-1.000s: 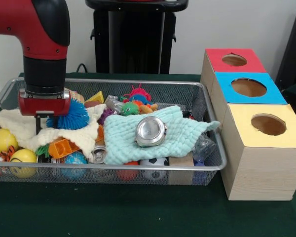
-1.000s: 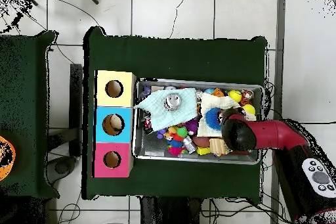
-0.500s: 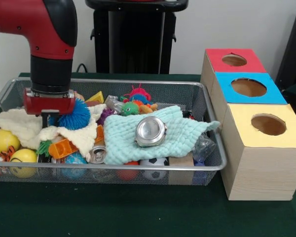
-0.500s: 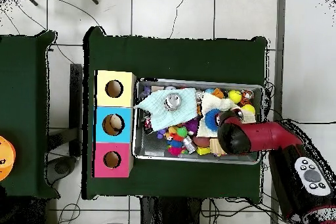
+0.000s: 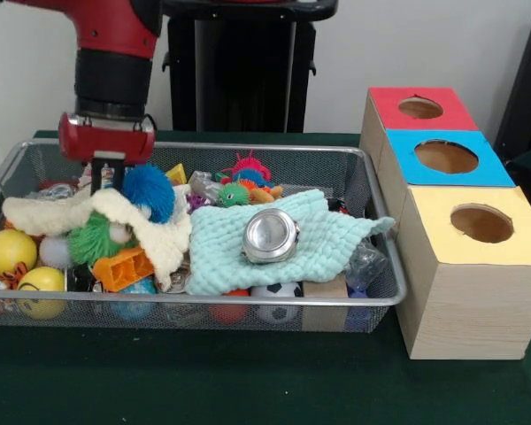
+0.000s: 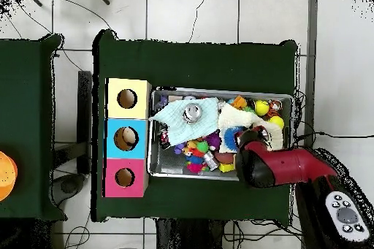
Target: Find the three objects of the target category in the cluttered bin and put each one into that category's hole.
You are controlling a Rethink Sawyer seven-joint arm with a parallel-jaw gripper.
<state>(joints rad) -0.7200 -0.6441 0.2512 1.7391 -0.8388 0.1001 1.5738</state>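
My gripper point(image 5: 107, 180) hangs over the left part of the wire bin point(image 5: 248, 147). Its fingers look shut on the top fold of a cream cloth point(image 5: 159, 241), which drapes down on both sides. A blue spiky ball point(image 5: 149, 190) rests against the cloth just right of the fingers. Under the raised cloth a green fuzzy ball point(image 5: 93, 237) and an orange toy point(image 5: 124, 266) show. In the overhead view the red arm point(image 6: 281, 167) covers the gripper; the cream cloth point(image 6: 230, 117) lies beside it.
A mint cloth point(image 5: 323, 232) with a round metal tin point(image 5: 270, 235) on it fills the bin's middle. Two yellow balls point(image 5: 6, 251) sit at the left wall. Right of the bin stand the red box point(image 5: 422, 108), blue box point(image 5: 447, 157) and yellow box point(image 5: 482, 223), each with a hole.
The gripper has risen and shifted right, pulling the cream cloth up with it. The blue spiky ball moved up and right, and the green fuzzy ball came into sight.
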